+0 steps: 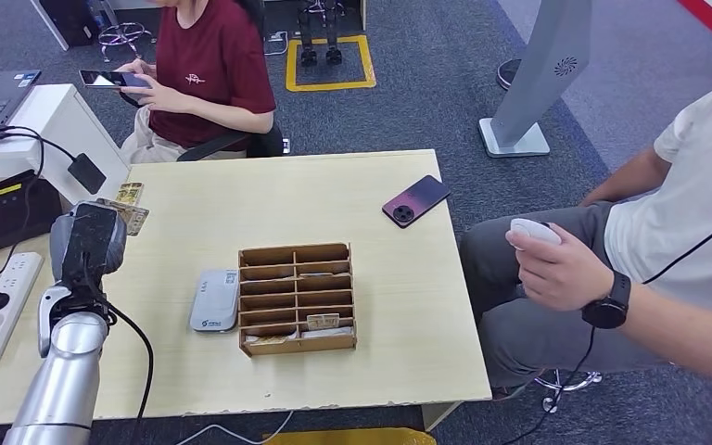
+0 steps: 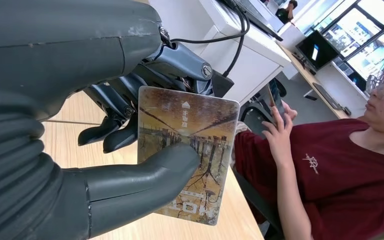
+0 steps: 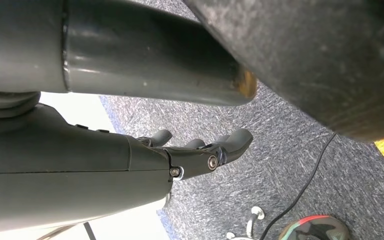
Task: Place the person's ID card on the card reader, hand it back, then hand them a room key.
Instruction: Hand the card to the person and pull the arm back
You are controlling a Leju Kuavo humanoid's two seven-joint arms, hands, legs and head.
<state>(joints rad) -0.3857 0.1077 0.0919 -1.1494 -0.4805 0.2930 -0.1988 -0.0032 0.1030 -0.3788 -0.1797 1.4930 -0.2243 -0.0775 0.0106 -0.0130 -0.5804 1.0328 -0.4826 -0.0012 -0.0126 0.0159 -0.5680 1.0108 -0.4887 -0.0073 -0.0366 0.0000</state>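
Head view: card (image 1: 135,216) mostly hidden behind left robot hand (image 1: 88,243).

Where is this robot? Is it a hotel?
Probably a pretend hotel desk in an office or lab: a table with a card reader, a wooden card rack, and the left hand holding a card.

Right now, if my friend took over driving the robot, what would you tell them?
Left hand: holds a picture card between thumb and fingers, raised over the table's far left corner, near the person in the dark red shirt.
Right hand: hangs over the carpet, holding nothing, fingers apart.
Card reader: nothing on it; it lies beside the wooden card rack.
Whether the card has been read, I cannot tell. No handover has been made: that person holds a phone.
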